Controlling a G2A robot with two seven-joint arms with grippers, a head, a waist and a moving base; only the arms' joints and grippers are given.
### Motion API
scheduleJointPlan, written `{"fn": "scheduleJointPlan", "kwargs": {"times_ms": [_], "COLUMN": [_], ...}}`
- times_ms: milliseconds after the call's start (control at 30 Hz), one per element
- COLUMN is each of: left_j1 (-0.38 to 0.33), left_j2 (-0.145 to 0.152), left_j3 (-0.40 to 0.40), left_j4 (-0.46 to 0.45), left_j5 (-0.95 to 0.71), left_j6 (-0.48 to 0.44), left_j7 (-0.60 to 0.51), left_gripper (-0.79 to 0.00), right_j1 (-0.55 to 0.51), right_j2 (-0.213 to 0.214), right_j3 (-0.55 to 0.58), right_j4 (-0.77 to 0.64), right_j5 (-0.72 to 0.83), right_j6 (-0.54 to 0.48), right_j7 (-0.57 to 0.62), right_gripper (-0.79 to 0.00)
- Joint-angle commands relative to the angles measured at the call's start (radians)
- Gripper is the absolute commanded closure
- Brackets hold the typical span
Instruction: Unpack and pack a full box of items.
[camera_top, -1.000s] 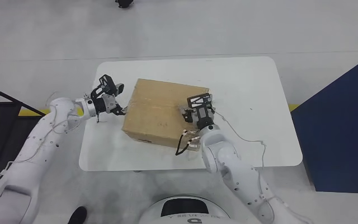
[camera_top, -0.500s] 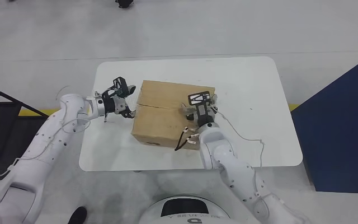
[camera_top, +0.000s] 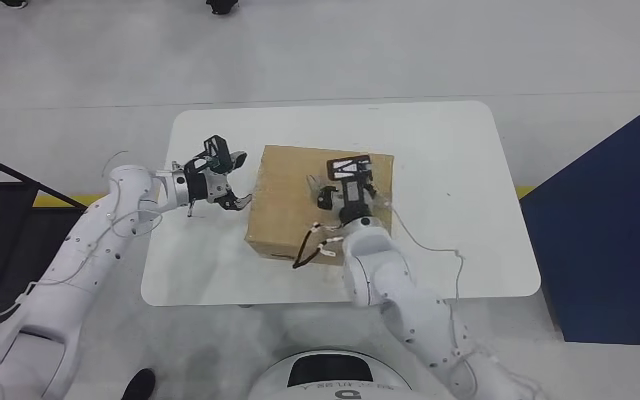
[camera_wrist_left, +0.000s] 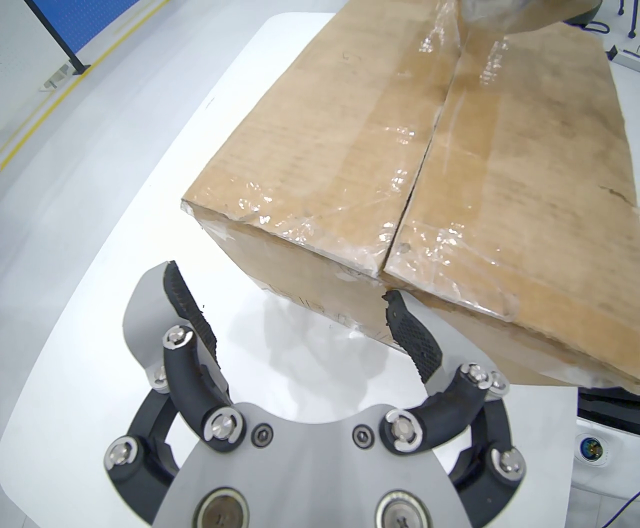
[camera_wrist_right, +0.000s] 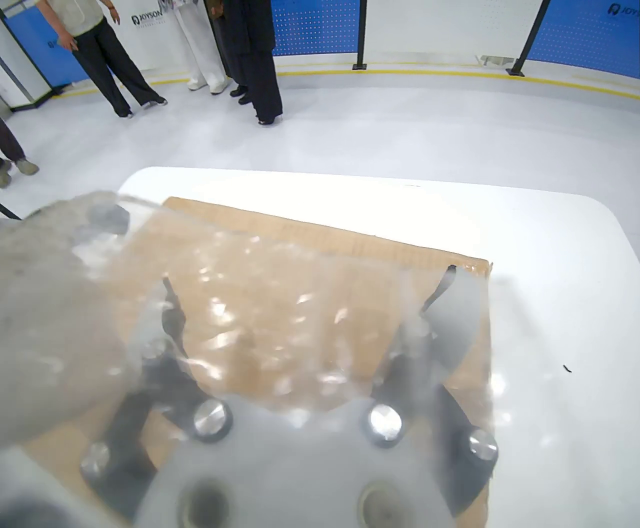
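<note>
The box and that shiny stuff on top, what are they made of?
The box looks like brown cardboard: dull, fibrous, with a layered edge showing. The shiny stuff is probably clear plastic tape, glossy and wrinkled, catching the light along the seam.

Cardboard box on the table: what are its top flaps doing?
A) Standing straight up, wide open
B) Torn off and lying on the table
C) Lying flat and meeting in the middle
C: both top flaps of the cardboard box lie flat and meet along a seam down the middle.
</note>
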Motion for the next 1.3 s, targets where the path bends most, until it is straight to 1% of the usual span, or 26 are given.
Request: {"fn": "scheduleJointPlan", "kwargs": {"times_ms": [0, 133, 300, 433, 567, 667, 767, 900, 1100, 1167, 1233, 1267], "left_j1": [0.002, 0.008, 0.015, 0.023, 0.036, 0.046, 0.056, 0.07, 0.07, 0.07, 0.082, 0.084], "left_j2": [-0.001, -0.002, -0.004, -0.003, 0.001, 0.005, 0.011, 0.019, 0.019, 0.019, 0.016, 0.014], "left_j3": [-0.001, -0.004, -0.007, -0.019, -0.039, -0.057, -0.079, -0.111, -0.111, -0.111, -0.105, -0.102], "left_j4": [-0.002, -0.008, -0.014, -0.011, -0.005, -0.001, -0.002, -0.015, -0.015, -0.015, -0.026, -0.025], "left_j5": [0.004, 0.015, 0.024, 0.027, 0.027, 0.025, 0.022, 0.001, 0.001, 0.001, -0.002, -0.007], "left_j6": [-0.002, -0.006, -0.006, -0.005, -0.002, -0.003, -0.007, -0.022, -0.022, -0.022, 0.004, 0.01], "left_j7": [0.002, 0.008, 0.014, 0.024, 0.037, 0.043, 0.044, 0.037, 0.037, 0.037, 0.016, 0.002], "left_gripper": [-0.785, -0.785, -0.785, -0.785, -0.785, -0.785, -0.785, -0.785, -0.785, -0.785, -0.785, -0.785], "right_j1": [0.0, 0.01, 0.05, 0.043, -0.027, -0.116, -0.198, -0.198, -0.202, -0.224, -0.259, -0.279], "right_j2": [-0.007, -0.019, -0.035, -0.042, -0.032, -0.017, -0.001, -0.001, -0.002, -0.002, 0.0, 0.002], "right_j3": [0.009, 0.024, 0.009, 0.036, 0.136, 0.253, 0.38, 0.38, 0.382, 0.426, 0.497, 0.535], "right_j4": [-0.02, -0.022, 0.009, -0.043, -0.152, -0.235, -0.269, -0.269, -0.265, -0.254, -0.252, -0.246], "right_j5": [0.068, 0.124, 0.153, 0.226, 0.367, 0.489, 0.593, 0.593, 0.605, 0.694, 0.816, 0.879], "right_j6": [0.008, 0.019, 0.027, 0.014, -0.089, -0.2, -0.319, -0.319, -0.318, -0.321, -0.354, -0.365], "right_j7": [-0.017, -0.046, -0.026, -0.03, -0.025, -0.054, -0.037, -0.037, -0.039, -0.054, -0.068, -0.056], "right_gripper": [-0.785, -0.785, -0.785, -0.785, -0.785, -0.785, -0.785, -0.785, -0.785, -0.785, -0.785, -0.785]}}
